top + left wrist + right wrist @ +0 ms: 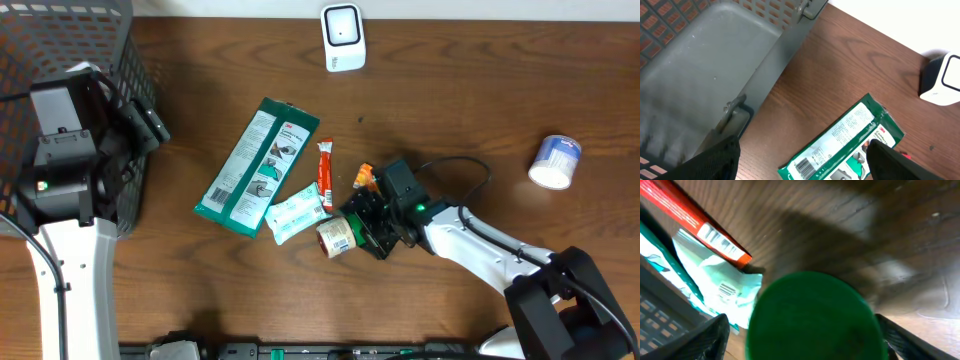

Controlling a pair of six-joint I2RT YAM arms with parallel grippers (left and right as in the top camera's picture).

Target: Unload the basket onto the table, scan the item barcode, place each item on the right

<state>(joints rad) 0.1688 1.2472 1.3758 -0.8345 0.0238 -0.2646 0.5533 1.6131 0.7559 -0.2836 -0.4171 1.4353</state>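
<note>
The jar (336, 239) lies beside the pouch (295, 213), within the right claw (350, 230), scanner (343, 38) behind.

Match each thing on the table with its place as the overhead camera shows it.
Things:
1. white scanner
2. grey basket
3. white tub
4. green packet

Places:
a. alone on the right side
b. middle of the top edge
c. lying flat, left of centre
d. top left corner

Pairs: 1-b, 2-d, 3-a, 4-c
</note>
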